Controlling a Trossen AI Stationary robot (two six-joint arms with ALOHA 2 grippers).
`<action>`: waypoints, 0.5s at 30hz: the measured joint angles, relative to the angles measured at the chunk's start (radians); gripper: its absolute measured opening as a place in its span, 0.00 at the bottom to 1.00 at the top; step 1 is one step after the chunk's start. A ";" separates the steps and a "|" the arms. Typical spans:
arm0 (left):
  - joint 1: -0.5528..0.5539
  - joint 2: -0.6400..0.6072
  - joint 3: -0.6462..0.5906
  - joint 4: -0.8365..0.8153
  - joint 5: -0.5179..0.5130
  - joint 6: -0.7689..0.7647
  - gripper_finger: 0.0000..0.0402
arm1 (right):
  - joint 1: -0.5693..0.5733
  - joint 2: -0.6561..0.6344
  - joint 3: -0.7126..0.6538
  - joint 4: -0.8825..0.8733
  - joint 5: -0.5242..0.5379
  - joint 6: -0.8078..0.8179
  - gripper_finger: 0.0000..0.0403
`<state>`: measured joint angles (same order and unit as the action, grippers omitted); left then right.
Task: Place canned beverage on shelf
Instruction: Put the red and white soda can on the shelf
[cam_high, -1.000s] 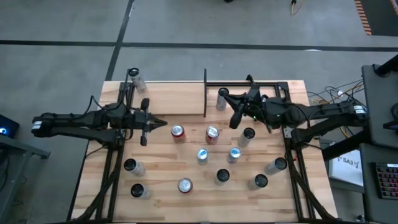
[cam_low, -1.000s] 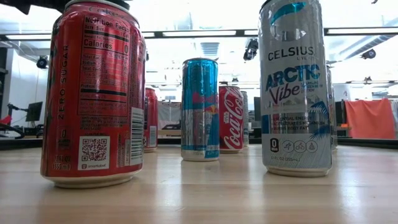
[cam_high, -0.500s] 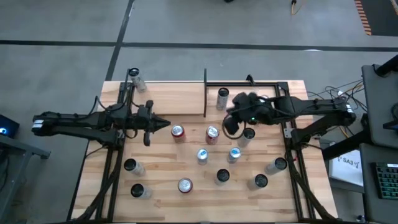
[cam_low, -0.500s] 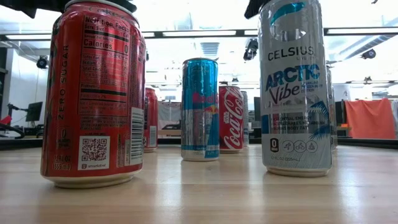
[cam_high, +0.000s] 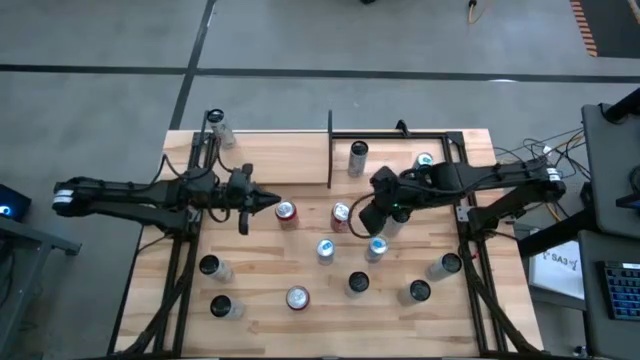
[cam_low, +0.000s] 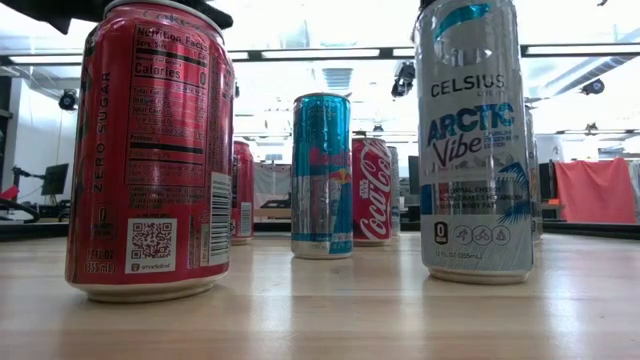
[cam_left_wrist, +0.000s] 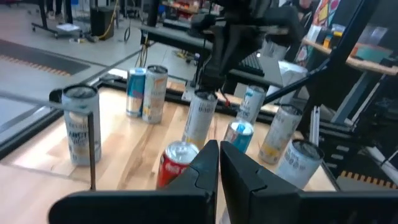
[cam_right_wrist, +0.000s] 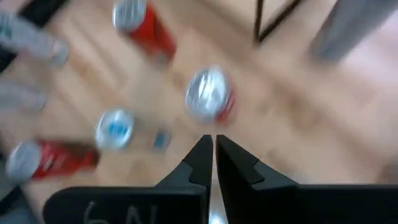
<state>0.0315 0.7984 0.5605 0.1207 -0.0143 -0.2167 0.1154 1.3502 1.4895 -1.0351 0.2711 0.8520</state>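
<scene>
1. Swinging away from the shelf (cam_high: 400, 160), the right gripper (cam_high: 366, 221) is now hovering clenched and empty beside a red can (cam_high: 341, 214) mid-table.
2. Left gripper (cam_high: 270, 203), fingers together, is edging toward another red can (cam_high: 286, 211).
3. One can is standing on the shelf at the far left corner.

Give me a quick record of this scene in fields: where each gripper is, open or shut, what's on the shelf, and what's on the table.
left gripper: shut, empty, beside a red can left of centre
right gripper: shut, empty, above the table next to another red can
shelf: far left part of the table, one can on it, silver with a dark top
table: about a dozen loose cans standing upright
</scene>
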 joint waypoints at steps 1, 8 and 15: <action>0.000 0.002 0.000 0.007 0.000 0.001 0.00 | 0.000 0.000 0.007 0.019 0.050 -0.038 0.03; 0.000 0.001 0.000 0.011 -0.010 -0.041 0.00 | -0.016 -0.006 0.038 0.044 0.090 -0.121 0.03; 0.000 -0.001 0.000 0.011 -0.074 -0.058 0.00 | -0.018 0.031 0.041 0.052 -0.066 -0.092 0.03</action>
<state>0.0317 0.7975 0.5606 0.1320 -0.0883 -0.2749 0.0978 1.3811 1.5307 -0.9832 0.2056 0.7597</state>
